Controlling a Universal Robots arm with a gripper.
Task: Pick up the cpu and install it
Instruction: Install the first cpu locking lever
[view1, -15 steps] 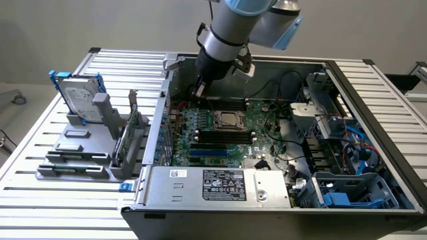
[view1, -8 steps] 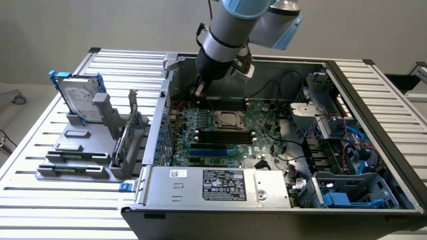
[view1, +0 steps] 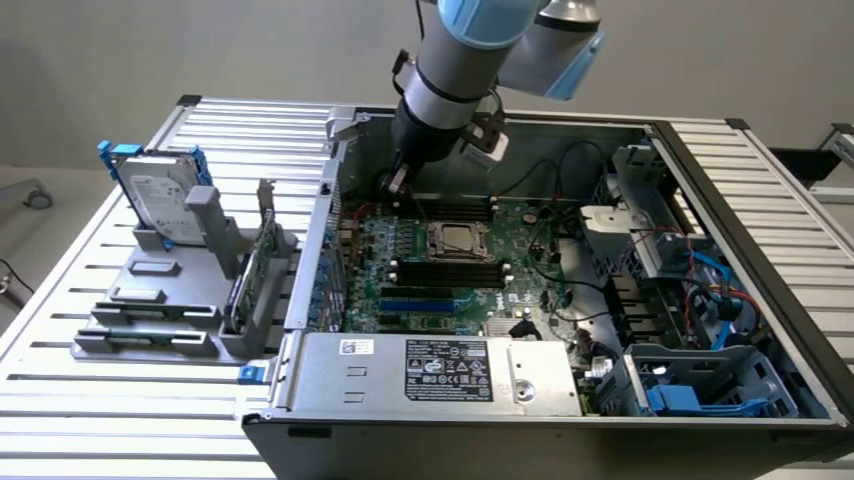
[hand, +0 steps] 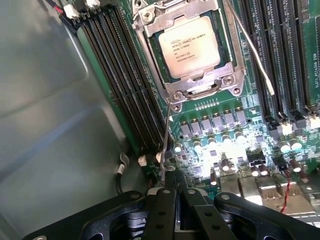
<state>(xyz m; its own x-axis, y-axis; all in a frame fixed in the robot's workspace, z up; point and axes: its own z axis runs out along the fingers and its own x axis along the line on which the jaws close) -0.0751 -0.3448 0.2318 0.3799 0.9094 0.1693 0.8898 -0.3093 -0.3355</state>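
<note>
The cpu (view1: 458, 238) is a flat silver square lying in the silver-framed socket (hand: 200, 90) on the green motherboard; in the wrist view the cpu (hand: 190, 46) shows printed text on its metal top. My gripper (view1: 392, 182) hangs inside the open computer case, near the back wall and toward the exterior view's left of the socket. In the wrist view the gripper (hand: 170, 187) is shut, and the end of a thin raised socket lever (hand: 165, 145) runs up into its fingertips. A second thin lever (hand: 252, 55) stands along the socket's other side.
Black memory slots (hand: 125, 85) flank the socket, with the grey case wall (hand: 50, 125) close beside them. Outside the case, a silver hard drive with blue brackets (view1: 160, 200) stands on a grey holder (view1: 147, 300). A power supply (view1: 441, 370) and cables (view1: 694, 290) fill the near side.
</note>
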